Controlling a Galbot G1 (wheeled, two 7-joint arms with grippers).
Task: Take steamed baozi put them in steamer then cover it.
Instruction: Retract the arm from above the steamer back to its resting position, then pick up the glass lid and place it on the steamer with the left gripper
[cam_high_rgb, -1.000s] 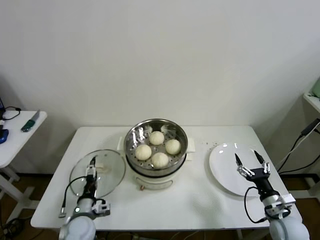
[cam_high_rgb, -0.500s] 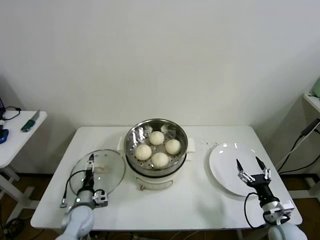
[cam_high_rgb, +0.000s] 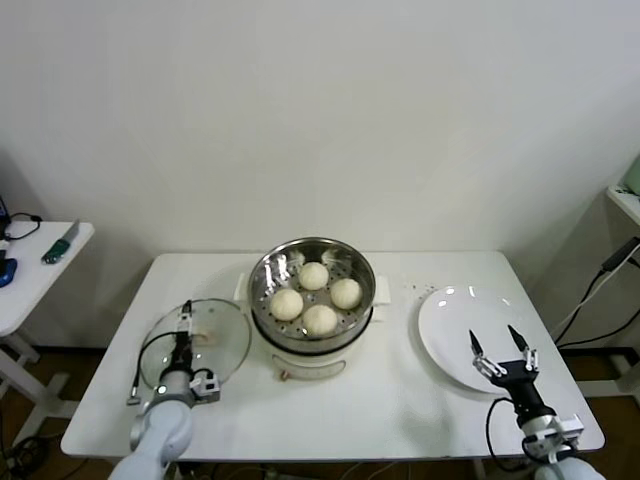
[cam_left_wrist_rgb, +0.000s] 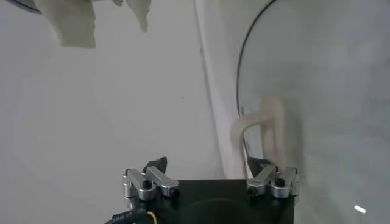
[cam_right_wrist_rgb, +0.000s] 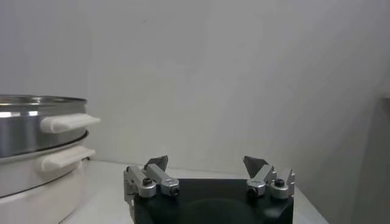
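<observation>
1. Now, all four cream-white round steamed baozi (cam_high_rgb: 315, 294) sit inside the shiny round stainless-steel steamer (cam_high_rgb: 311, 295) on its white cooker base at the middle of the white worktop (cam_high_rgb: 400, 400); only covering is left, as I judge it.
2. My left pincer (cam_high_rgb: 185, 333) hangs released over the near edge of the round clear glass cover (cam_high_rgb: 196, 343), which lies flat on the worktop left of the steamer; one finger (cam_left_wrist_rgb: 259, 165) stands beside its white bar handle (cam_left_wrist_rgb: 263, 126).
3. Risk: if I close off-centre on that handle, the cover could tilt or slip as it lifts, and its metal rim could knock the steamer.
4. My right pincer (cam_high_rgb: 500, 352) waits released over the near edge of the flat white round plate (cam_high_rgb: 470, 336).
5. Against the earlier frames, my left arm has shifted slightly rightward at the cover's edge, and my right pincer has drawn back toward me.
</observation>
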